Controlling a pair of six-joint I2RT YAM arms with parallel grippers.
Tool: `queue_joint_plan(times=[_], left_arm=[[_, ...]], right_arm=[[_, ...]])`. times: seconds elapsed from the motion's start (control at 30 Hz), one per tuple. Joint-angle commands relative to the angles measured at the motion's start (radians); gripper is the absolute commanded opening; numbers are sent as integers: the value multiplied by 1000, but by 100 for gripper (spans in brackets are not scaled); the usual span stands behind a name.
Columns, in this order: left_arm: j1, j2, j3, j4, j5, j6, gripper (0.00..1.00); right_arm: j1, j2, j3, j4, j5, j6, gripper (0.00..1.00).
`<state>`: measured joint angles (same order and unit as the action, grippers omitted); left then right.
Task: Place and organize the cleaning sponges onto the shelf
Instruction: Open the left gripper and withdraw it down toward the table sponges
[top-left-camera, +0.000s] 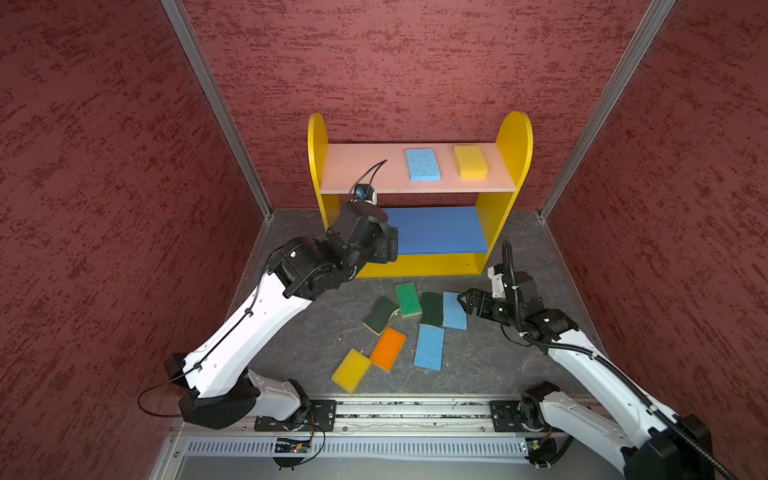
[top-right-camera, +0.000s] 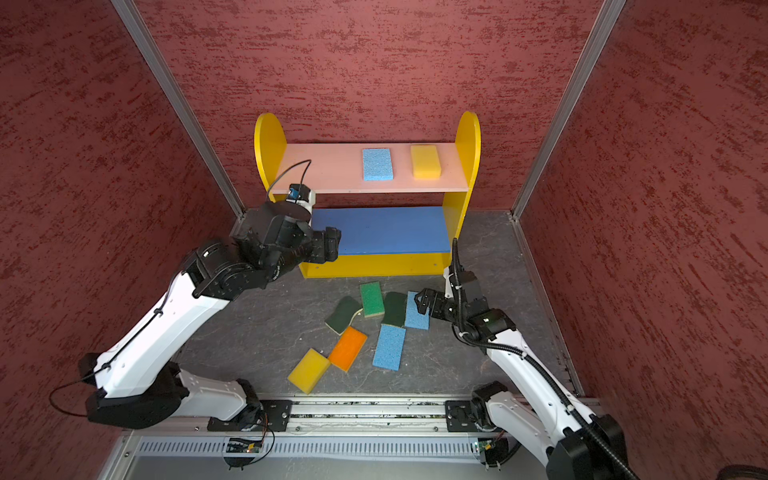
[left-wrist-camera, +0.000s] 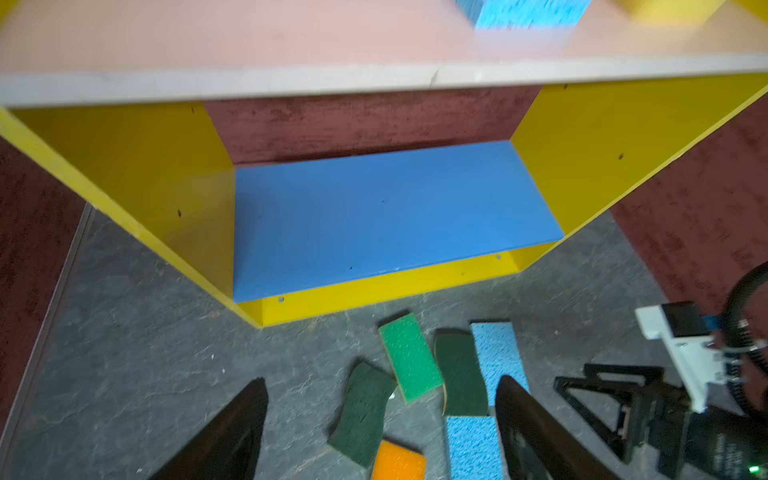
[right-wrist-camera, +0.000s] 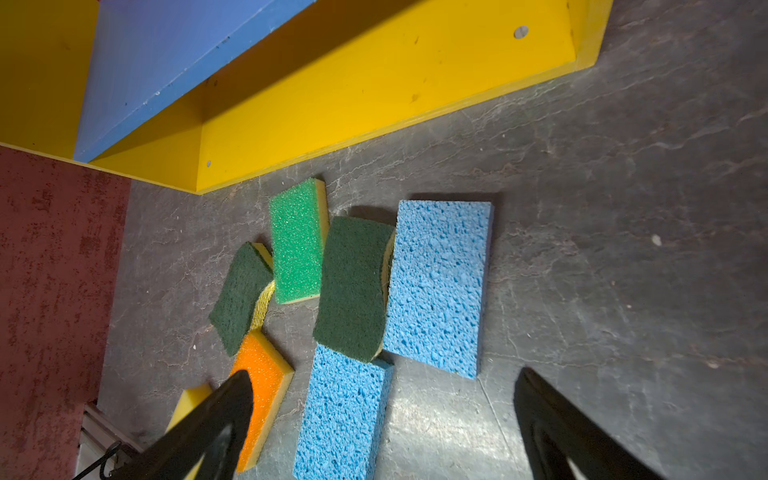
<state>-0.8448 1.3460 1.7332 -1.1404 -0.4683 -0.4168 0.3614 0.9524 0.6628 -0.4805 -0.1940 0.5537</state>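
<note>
With two sponges (top-left-camera: 422, 164) set atop the shelf (top-left-camera: 490, 224) and seven lying on the floor (top-left-camera: 316, 332), a pick is judged in hand: the left gripper, spread empty, must be lowered and closed, while the right gripper is likewise spread empty over a blue sponge.

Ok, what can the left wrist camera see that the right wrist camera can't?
Only the left wrist view shows the shelf's pink top board, with a light blue sponge lying on it. Only the right wrist view shows a corner of the yellow sponge on the grey tabletop. Both show the blue middle board, the bright green sponge, two dark green scourers, the orange sponge and two blue sponges.
</note>
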Motion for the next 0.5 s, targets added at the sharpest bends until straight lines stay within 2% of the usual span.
queue_joint_plan(times=[0.0,0.27,0.47], left_arm=[[-8,-39,-136,-89,41,-91,86],[-70,-149,-461,14,134,-185,86],[-121,-142,-646,132,235,-191,86]], right_arm=[[-7,-5,31,-26,37,14,99],[-6,-4,27,-50,47,35,99],[-7,-15,18,-73,70,43,99]])
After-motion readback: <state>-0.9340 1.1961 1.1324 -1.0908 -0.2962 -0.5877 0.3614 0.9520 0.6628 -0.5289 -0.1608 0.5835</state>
